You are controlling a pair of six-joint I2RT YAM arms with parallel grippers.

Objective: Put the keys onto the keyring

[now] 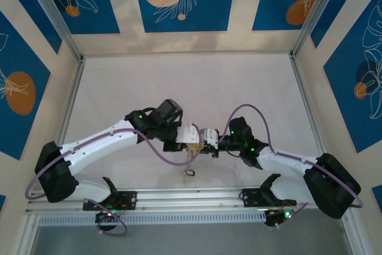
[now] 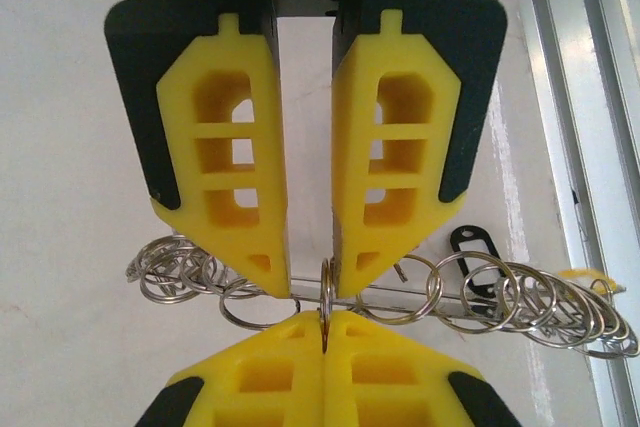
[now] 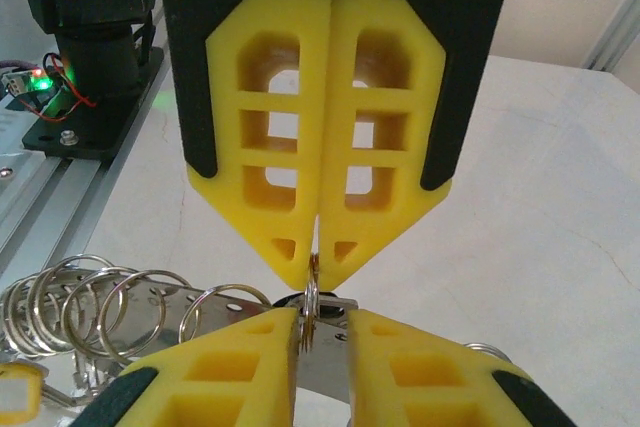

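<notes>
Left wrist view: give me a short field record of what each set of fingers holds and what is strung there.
left fingers: closed on one split ring, edge-on
right fingers: still apart, closing near the same ring
other split rings: strung along the keyring, bunched at both ends
black oval tag loop: beyond the rings, ungripped
</notes>
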